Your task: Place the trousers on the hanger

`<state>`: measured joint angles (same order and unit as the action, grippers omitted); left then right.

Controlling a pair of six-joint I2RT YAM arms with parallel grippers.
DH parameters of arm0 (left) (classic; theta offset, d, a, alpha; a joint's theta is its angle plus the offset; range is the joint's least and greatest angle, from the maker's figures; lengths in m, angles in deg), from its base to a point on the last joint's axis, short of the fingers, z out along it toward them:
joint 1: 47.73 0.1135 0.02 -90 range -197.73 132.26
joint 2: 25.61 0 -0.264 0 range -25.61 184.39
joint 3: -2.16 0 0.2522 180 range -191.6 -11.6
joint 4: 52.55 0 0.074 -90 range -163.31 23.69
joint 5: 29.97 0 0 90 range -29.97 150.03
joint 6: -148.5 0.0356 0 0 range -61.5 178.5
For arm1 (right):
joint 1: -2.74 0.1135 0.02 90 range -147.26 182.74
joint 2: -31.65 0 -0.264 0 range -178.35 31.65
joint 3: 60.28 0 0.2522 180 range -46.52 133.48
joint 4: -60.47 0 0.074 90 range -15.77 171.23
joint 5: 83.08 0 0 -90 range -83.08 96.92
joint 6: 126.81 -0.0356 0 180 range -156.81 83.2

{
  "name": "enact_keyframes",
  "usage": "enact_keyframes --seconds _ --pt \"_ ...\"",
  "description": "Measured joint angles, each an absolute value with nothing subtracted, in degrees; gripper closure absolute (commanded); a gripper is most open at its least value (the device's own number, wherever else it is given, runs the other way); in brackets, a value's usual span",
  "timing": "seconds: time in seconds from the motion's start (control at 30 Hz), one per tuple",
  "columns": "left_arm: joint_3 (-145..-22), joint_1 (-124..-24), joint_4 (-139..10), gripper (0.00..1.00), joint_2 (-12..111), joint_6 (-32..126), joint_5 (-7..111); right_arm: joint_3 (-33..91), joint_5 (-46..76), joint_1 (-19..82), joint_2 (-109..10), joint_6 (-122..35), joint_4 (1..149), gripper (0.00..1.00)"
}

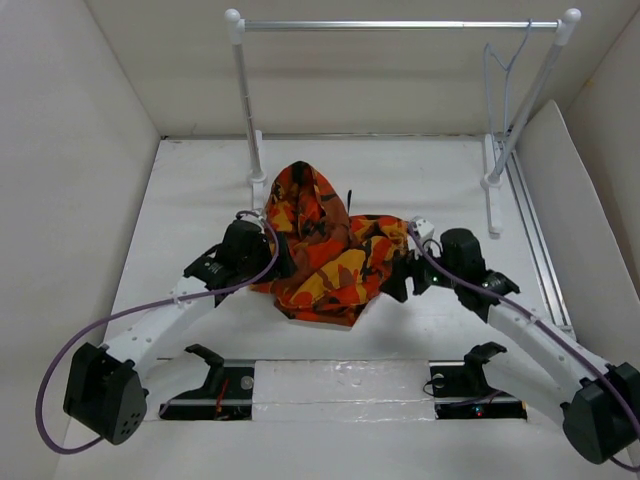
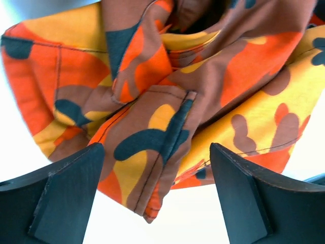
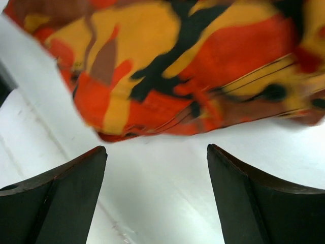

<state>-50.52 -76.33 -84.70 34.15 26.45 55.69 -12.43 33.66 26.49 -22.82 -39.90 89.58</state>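
Between the two grippers, one pair of trousers (image 1: 325,245) lies in a crumpled heap on the white table (image 1: 200,180). It is soft cloth in orange, red, yellow and black camouflage, with stitched seams and deep folds, and its far end is bunched into a rounded peak. How the legs run inside the heap cannot be made out. The left gripper (image 1: 283,262) sits at the heap's left edge with its two dark, wedge-shaped fingers (image 2: 66,198) spread wide. A seamed fold of cloth hangs in the gap ahead of them, and whether it touches either finger cannot be told. The right gripper (image 1: 398,280) sits at the heap's right edge, its fingers (image 3: 61,198) likewise wide apart and holding nothing, with bare table between them and the blurred hem just beyond their tips. One hanger (image 1: 505,75), thin pale wire, hangs well beyond the right gripper, far from the trousers, hooked near the right end of the single rail (image 1: 400,24). Its outline is faint against the wall. That rail has two white posts and one silver crossbar.
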Motion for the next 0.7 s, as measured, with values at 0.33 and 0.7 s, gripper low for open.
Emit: enact_keyframes --seconds 0.33,0.7 --pt "-48.3 -75.3 -80.6 0.38 41.1 24.6 53.1 -24.9 36.7 33.2 -32.4 -48.3 74.8 0.1" --pt "-49.0 -74.2 -78.7 1.0 43.9 22.3 53.3 -22.9 33.4 33.1 -44.4 -49.3 56.8 0.98"
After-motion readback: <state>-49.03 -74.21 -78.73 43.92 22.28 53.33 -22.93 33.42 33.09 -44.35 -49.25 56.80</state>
